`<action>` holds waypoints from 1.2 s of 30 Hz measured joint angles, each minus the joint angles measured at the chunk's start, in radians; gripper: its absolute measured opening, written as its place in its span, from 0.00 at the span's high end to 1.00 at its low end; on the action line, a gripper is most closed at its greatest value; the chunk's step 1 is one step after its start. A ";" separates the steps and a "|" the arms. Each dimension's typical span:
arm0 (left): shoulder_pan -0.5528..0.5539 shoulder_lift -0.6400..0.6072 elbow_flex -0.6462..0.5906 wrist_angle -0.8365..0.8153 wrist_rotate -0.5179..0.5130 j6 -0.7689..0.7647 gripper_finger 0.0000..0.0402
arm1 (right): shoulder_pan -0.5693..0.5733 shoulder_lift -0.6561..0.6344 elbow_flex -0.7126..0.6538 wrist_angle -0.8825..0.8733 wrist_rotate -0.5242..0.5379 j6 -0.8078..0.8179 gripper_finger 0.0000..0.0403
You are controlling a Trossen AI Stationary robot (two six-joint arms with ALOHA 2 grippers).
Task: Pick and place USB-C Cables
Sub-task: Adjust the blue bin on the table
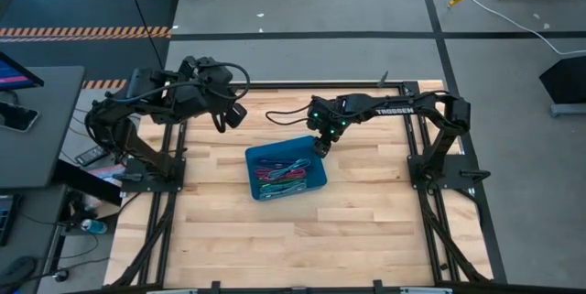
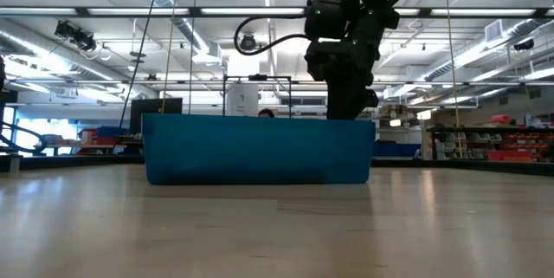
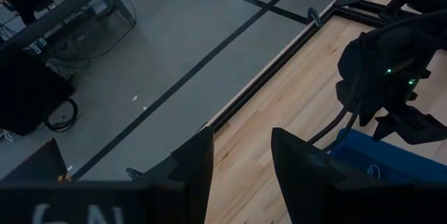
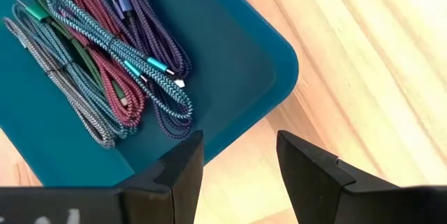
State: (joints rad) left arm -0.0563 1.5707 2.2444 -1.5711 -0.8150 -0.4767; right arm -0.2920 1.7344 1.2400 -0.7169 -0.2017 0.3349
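Observation:
A blue bin (image 1: 256,177) stands mid-table and holds several braided USB-C cables (image 4: 105,56), teal, maroon, purple, green and grey, lying flat on its floor (image 4: 230,56). My right gripper (image 4: 237,161) hangs open just above the bin's far right corner (image 1: 316,140), pointing steeply down, with nothing between its fingers. In the low view it (image 2: 351,105) stands behind the bin's wall (image 2: 260,148). My left gripper (image 3: 241,161) waits open, raised high over the table's far left (image 1: 231,115).
Bare wooden tabletop (image 1: 275,239) surrounds the bin, with the widest room on the near side. A black frame rail (image 1: 302,85) runs along the far edge. A desk with a monitor (image 1: 23,120) stands off the table's left.

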 joint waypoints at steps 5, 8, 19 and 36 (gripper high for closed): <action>0.000 0.000 0.000 0.000 0.000 0.000 0.62 | 0.000 0.000 0.000 0.009 0.002 0.031 0.53; 0.000 0.000 0.000 0.000 0.000 0.001 0.62 | 0.000 0.000 0.000 0.013 0.010 0.048 0.53; 0.000 0.000 0.000 0.000 0.000 0.000 0.62 | 0.013 0.000 0.000 0.013 0.028 0.164 0.53; 0.000 0.000 0.000 0.000 0.000 0.000 0.62 | 0.074 0.001 -0.061 0.080 0.047 0.218 0.53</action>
State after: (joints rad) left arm -0.0566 1.5707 2.2444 -1.5709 -0.8149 -0.4770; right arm -0.2180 1.7356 1.1794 -0.6374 -0.1546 0.5525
